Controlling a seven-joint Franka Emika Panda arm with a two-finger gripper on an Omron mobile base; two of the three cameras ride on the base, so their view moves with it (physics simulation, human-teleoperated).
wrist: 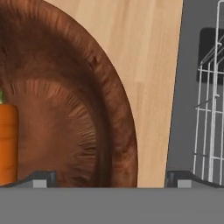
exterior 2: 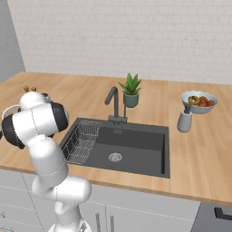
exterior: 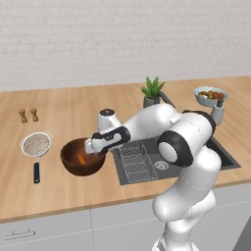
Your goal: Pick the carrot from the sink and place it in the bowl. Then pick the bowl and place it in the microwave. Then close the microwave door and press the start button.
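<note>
Orange carrot (wrist: 8,142) lies inside the wooden bowl (exterior: 78,159), on its floor toward one side; first step looks done. Jaws (wrist: 111,177) spread wide, released, nothing between them. They straddle the bowl's near wall: one tip over the bowl's inside, the other over the sink (exterior 2: 136,145) edge by the wire rack (exterior: 135,161). Judgement: this reads as lining up to pinch the rim, the thick wall being the only graspable part of so wide a bowl.

Bowl sits on the counter (exterior: 59,112) just beside the sink's left edge. Rack stands close to the outer jaw tip and could be clipped on closing. Mesh strainer (exterior: 36,147) near the bowl's far side, apart from it. Two small shakers (exterior: 28,115) further back. Faucet (exterior 2: 113,104), potted plant (exterior 2: 131,93), grey fruit bowl (exterior 2: 199,102) and a grey dispenser (exterior 2: 184,120) well clear. Lifting calls for a level carry, or the carrot rolls.
</note>
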